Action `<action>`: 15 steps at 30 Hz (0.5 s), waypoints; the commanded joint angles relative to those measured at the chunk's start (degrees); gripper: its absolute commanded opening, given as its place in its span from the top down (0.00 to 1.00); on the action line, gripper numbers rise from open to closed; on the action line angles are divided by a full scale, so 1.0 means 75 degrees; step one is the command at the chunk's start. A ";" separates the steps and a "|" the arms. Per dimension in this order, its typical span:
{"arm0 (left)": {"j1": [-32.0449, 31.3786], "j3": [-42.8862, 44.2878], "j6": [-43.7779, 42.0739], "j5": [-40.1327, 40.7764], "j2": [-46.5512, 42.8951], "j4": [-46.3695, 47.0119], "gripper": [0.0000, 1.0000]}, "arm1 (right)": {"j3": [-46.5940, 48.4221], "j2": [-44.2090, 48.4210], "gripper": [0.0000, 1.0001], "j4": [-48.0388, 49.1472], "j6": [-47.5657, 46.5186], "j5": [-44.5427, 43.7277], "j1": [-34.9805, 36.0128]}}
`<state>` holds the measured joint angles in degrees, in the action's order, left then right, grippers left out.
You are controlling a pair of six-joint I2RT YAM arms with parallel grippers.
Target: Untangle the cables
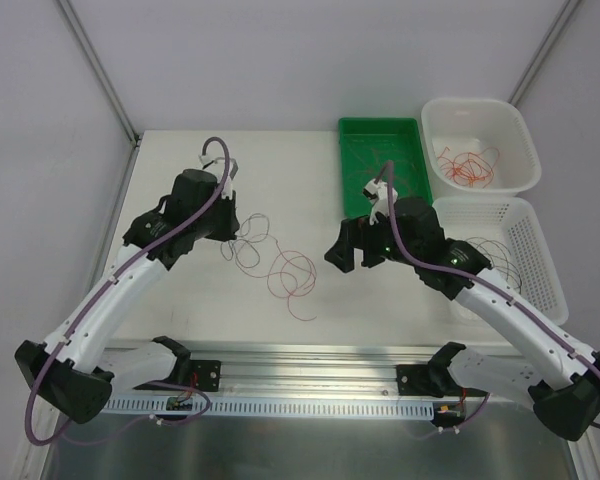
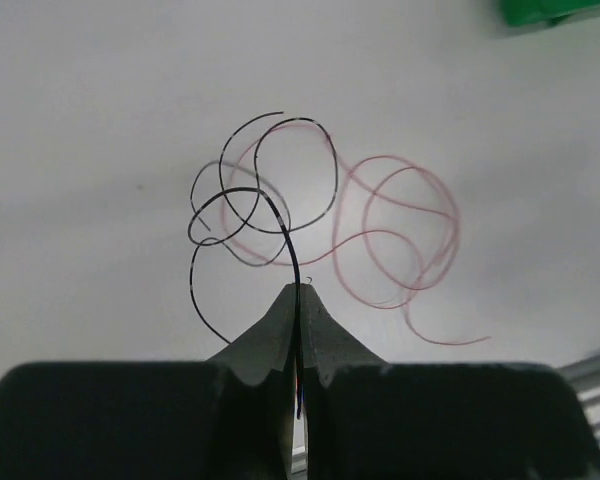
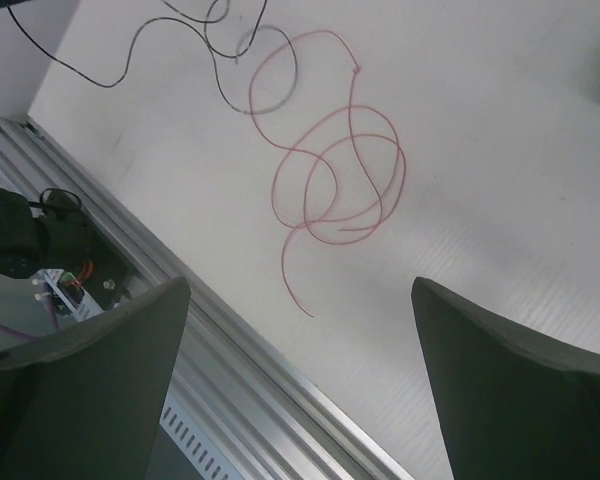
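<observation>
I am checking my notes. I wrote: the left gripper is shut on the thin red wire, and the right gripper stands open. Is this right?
Not fully. The left gripper is shut on the thin black wire, not the thin red wire, which lies loose on the white table; the left wrist view shows this. The right gripper stands open, as you wrote.
</observation>
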<state>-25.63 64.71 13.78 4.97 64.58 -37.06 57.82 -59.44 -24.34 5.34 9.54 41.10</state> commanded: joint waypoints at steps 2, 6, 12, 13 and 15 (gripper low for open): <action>-0.0637 0.0899 -0.0735 -0.1516 -0.0337 -0.0028 1.00 | -0.0127 0.0413 0.02 0.1193 0.0389 0.0415 0.0074; -0.1129 0.1402 -0.0923 -0.2419 -0.0325 -0.0004 1.00 | -0.0245 0.0414 0.01 0.1709 0.0506 0.0579 0.0086; -0.1481 0.1977 -0.0748 -0.2690 -0.0196 -0.0004 1.00 | -0.0396 0.0343 0.01 0.2096 0.1091 0.0090 0.0168; -0.1516 0.2013 -0.0713 -0.2690 -0.0208 -0.0004 1.00 | -0.0444 0.0355 0.01 0.2166 0.1162 0.0018 0.0180; -0.1633 0.2094 -0.0666 -0.2714 -0.0138 -0.0004 1.00 | -0.0572 0.0320 0.01 0.2401 0.1384 -0.0018 0.0203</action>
<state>-36.60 77.62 9.34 -12.88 63.02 -36.77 54.50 -57.12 -11.84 11.92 11.07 42.15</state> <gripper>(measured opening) 0.005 0.990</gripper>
